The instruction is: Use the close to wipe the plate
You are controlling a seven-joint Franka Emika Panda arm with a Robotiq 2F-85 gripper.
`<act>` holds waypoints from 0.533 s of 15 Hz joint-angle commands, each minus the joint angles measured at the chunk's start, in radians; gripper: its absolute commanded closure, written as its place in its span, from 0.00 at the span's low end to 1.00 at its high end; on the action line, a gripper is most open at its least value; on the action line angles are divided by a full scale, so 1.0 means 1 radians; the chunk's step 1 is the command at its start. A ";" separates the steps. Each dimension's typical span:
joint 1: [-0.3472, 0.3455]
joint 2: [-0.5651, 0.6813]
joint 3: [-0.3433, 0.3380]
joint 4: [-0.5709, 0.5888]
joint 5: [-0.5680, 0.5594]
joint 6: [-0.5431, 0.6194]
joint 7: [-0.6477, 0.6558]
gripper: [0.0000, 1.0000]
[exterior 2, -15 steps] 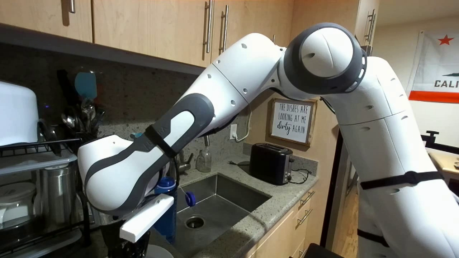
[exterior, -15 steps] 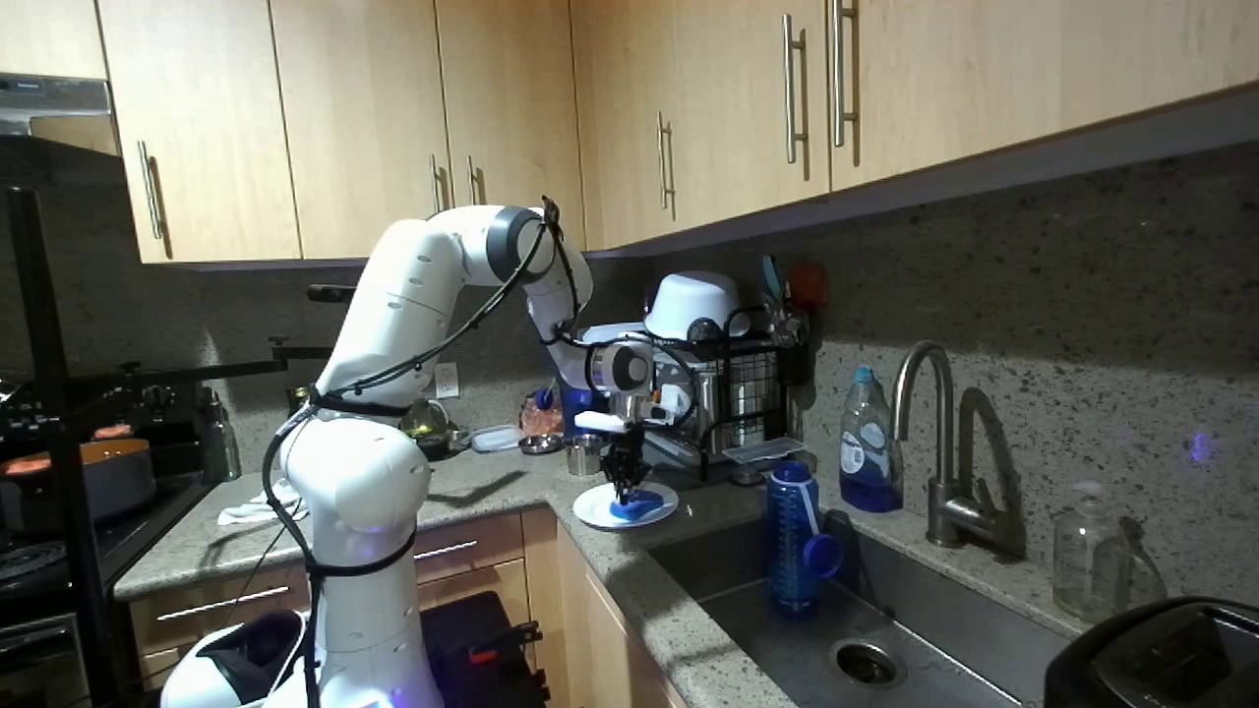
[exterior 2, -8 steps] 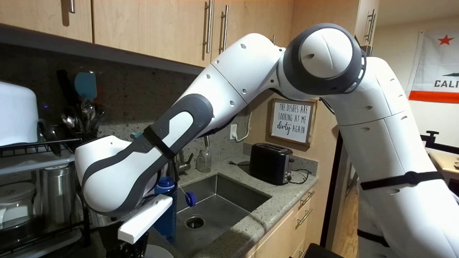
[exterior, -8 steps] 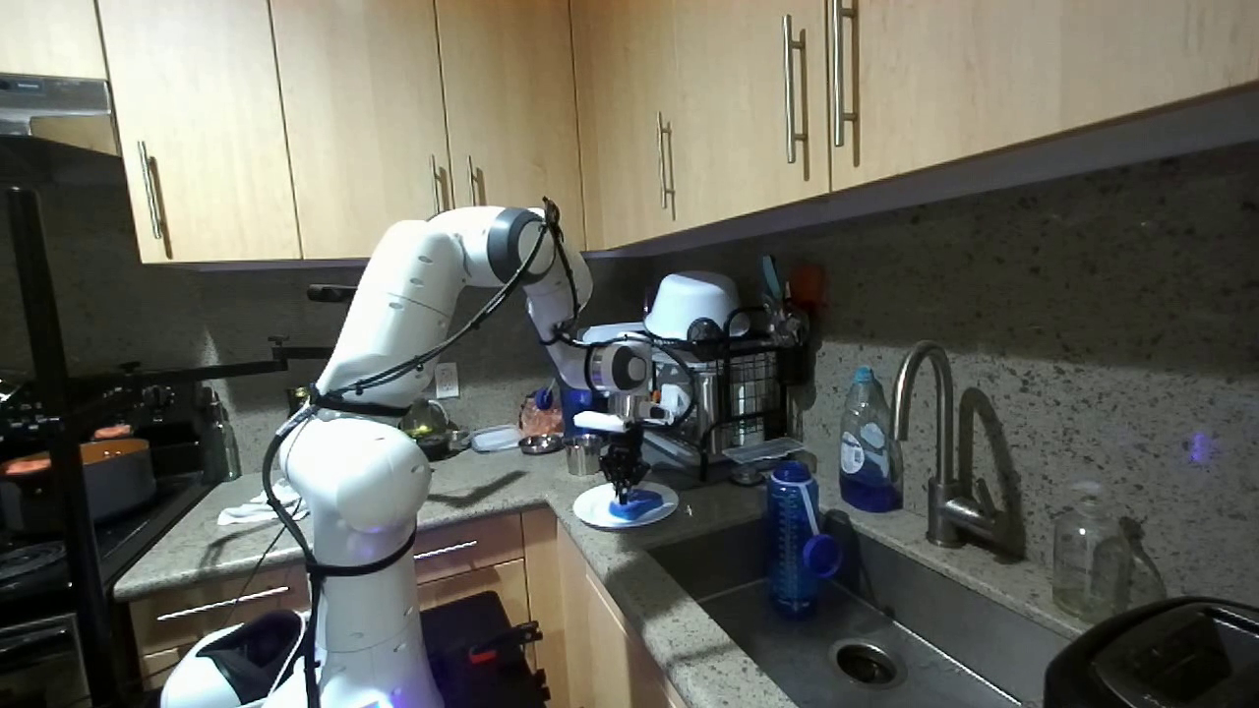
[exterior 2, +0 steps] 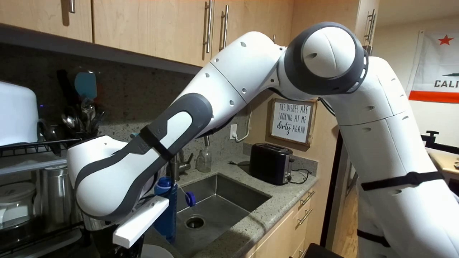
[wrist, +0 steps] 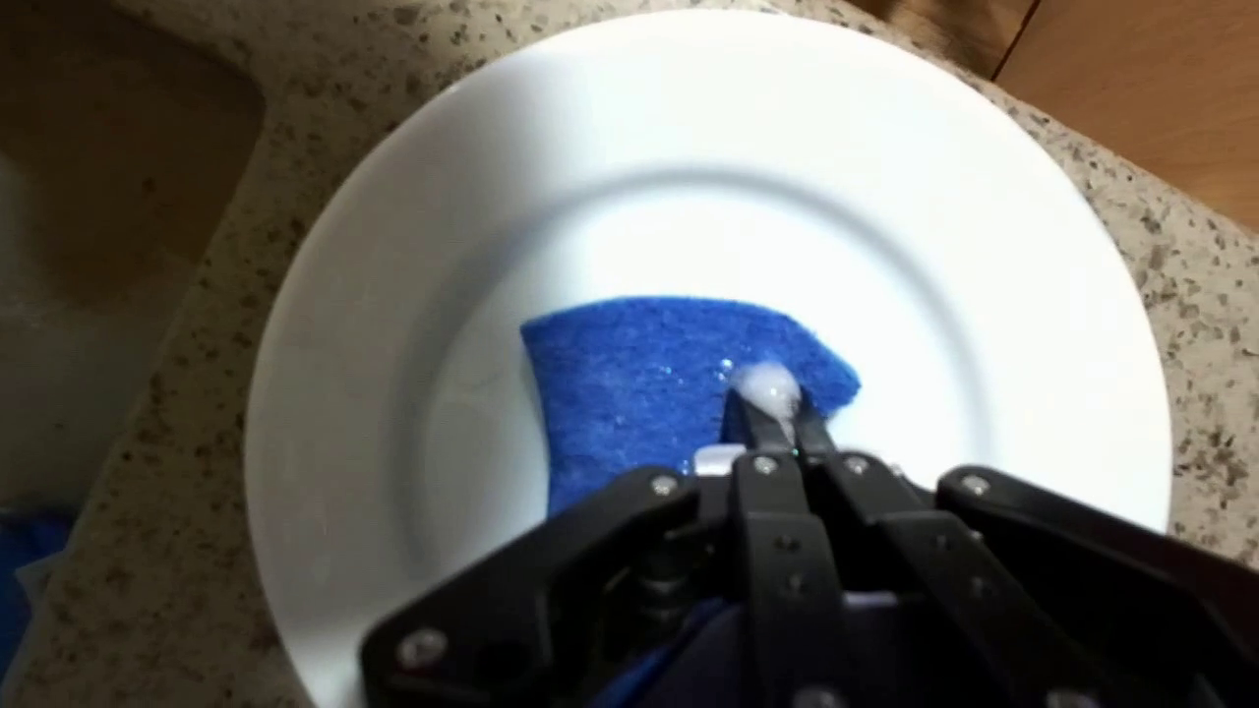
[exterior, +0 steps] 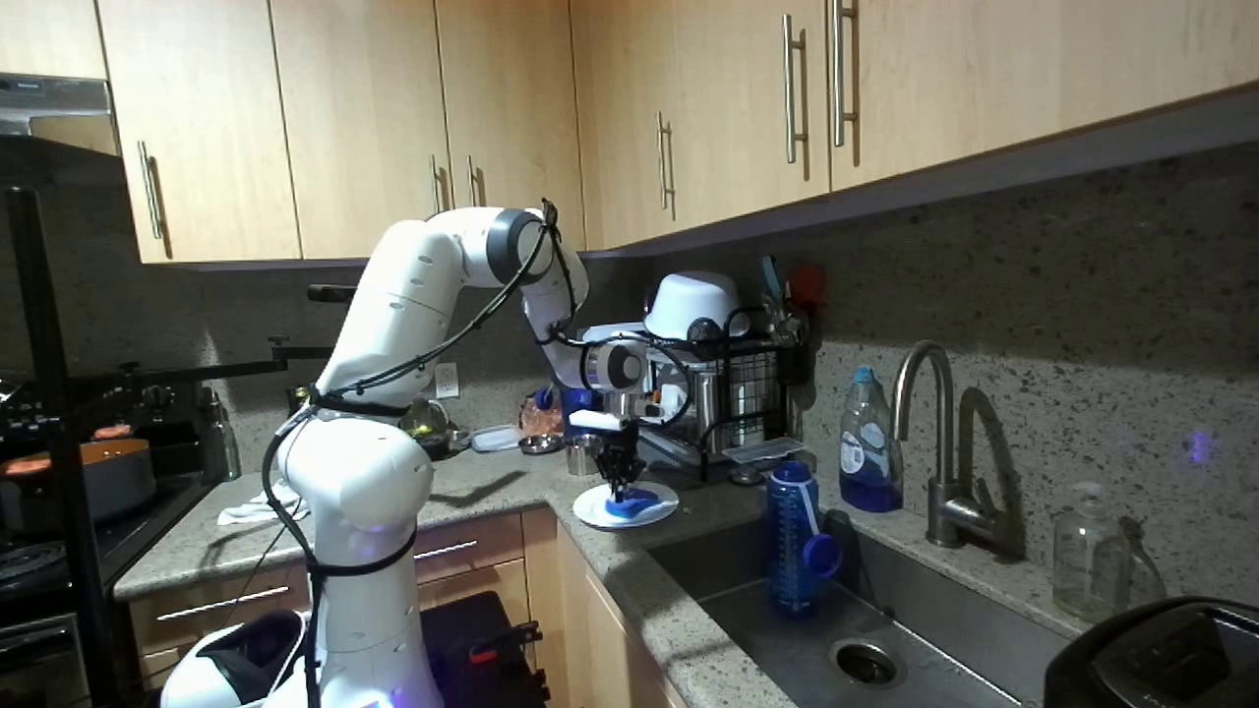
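The white round plate (wrist: 689, 88) lies flat on the counter at its corner by the sink. It also shows in an exterior view (exterior: 590, 511), and partly at the bottom of an exterior view (exterior 2: 156, 252). A blue cloth (wrist: 629, 393), damp-looking, lies on the plate's middle and also shows in an exterior view (exterior: 637, 503). My gripper (wrist: 783, 413) points down onto the cloth with its fingertips together. White foam (wrist: 770, 385) sits at the tips. I cannot tell whether a fold of cloth is pinched between them. The cloth's near part is hidden under the fingers.
The sink (exterior: 728, 634) is right of the plate, with a blue bottle (exterior: 792, 536) standing in it. A dish rack (exterior: 728, 393) with a white bowl (exterior: 693, 305) stands behind. A metal cup (exterior: 583, 455) is close behind the plate. The counter edge (exterior: 629, 580) runs in front.
The gripper and the blue cloth have shifted slightly left across the plate. The plate has stayed in place. The fingers show no visible opening or closing.
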 commanded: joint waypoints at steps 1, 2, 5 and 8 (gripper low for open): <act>0.026 0.004 0.000 0.030 -0.018 -0.033 0.001 0.99; 0.031 0.007 0.000 0.034 -0.021 -0.035 0.002 0.99; 0.045 0.010 0.000 0.041 -0.027 -0.040 0.002 0.99; 0.058 0.012 0.001 0.048 -0.036 -0.049 0.000 0.99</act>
